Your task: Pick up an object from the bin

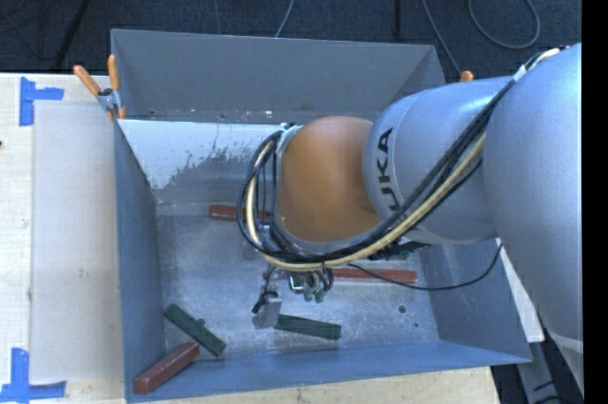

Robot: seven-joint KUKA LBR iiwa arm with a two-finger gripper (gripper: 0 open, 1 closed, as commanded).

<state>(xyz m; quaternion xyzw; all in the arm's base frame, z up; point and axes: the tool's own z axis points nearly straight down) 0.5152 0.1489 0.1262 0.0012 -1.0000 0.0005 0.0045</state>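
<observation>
My gripper [268,307] hangs low under the wrist, near the front middle of the bin floor. Just right of its tip and slightly nearer the front wall lies a dark green flat bar [309,327], close to the tip or touching it. A long reddish-brown stick [380,276] lies behind the gripper to the right, partly hidden by the wrist.
In the front left corner lie a second dark green bar [195,330] and a brown block [166,368], end to end. Another reddish-brown stick [224,213] pokes out left of the arm's orange cover. The arm covers the bin's right half.
</observation>
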